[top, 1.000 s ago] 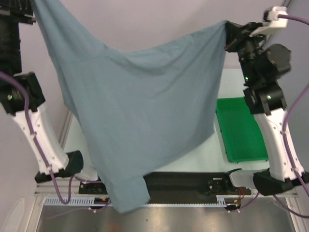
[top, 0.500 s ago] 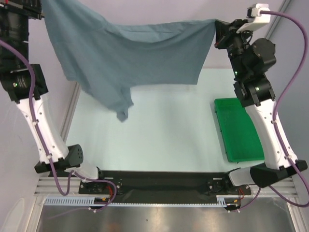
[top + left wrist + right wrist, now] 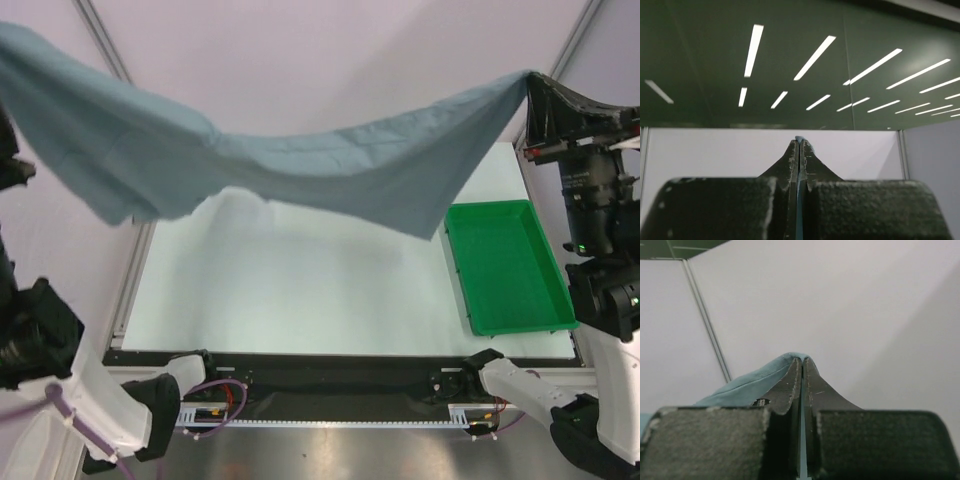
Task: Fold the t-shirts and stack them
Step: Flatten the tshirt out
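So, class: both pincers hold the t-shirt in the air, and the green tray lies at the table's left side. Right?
No: the top view shows the green tray on the right of the table. The left pincer and right pincer do hold the t-shirt aloft.

No lettering, label, brand or number is legible in any view
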